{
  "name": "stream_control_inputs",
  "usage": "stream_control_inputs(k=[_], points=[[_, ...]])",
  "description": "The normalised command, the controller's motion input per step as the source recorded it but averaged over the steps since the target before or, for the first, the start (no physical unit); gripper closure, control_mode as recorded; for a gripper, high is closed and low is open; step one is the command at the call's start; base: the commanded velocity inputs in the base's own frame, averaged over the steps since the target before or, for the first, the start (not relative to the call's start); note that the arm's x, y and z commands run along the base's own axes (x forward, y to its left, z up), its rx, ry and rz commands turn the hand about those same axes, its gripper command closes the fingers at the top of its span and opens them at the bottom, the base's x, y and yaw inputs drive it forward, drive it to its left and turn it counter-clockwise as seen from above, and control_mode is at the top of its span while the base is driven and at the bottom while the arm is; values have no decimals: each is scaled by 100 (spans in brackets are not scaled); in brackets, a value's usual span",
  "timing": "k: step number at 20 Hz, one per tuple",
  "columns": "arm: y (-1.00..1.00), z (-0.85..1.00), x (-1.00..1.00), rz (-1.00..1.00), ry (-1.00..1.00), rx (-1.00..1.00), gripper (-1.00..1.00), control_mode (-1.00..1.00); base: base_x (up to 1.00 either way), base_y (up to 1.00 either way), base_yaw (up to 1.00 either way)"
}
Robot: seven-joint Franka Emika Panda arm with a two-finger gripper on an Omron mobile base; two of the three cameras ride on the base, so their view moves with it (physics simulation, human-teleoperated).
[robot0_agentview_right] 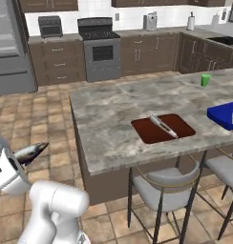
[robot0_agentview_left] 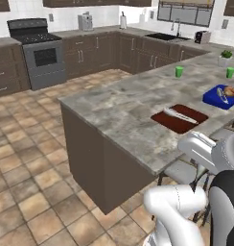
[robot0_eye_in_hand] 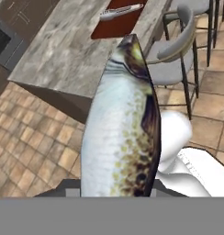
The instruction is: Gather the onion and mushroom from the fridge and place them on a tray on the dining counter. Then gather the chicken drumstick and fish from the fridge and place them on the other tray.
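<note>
Nearest, in the hand view, the hand [robot0_eye_in_hand: 114,195] is closed narrow on a slim silvery-white fish with a dark mottled back [robot0_eye_in_hand: 123,133]; its fingertips are hidden behind the fish's body, which rises up the middle of that view. In the right base view the fish's tip [robot0_agentview_right: 31,151] juts out beside the white arm, over open tiled floor [robot0_agentview_right: 51,143]. Beyond lies the long bench with a grey speckled stone top [robot0_agentview_right: 109,119]; its near edge has grey-cushioned stools [robot0_agentview_right: 161,186] tucked under it. Close to that edge sits the flat dark red-brown tray [robot0_agentview_right: 152,133], carrying a pale elongated thing [robot0_agentview_right: 162,126], hard to identify. Further right, the bright blue tray [robot0_agentview_left: 216,97] holds small items too blurred to name.
</note>
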Motion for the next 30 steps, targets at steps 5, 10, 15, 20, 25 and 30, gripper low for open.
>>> stream_control_inputs(k=[5,10,15,20,25,30], points=[[0,0,0,0,0,0,100,100,11,-100,-1],[0,0,0,0,0,0,100,100,18,-100,0],[0,0,0,0,0,0,100,100,27,-100,0],[0,0,0,0,0,0,100,100,31,-100,0],[0,0,0,0,0,0,100,100,12,-100,1],[0,0,0,0,0,0,100,100,0,-100,0]])
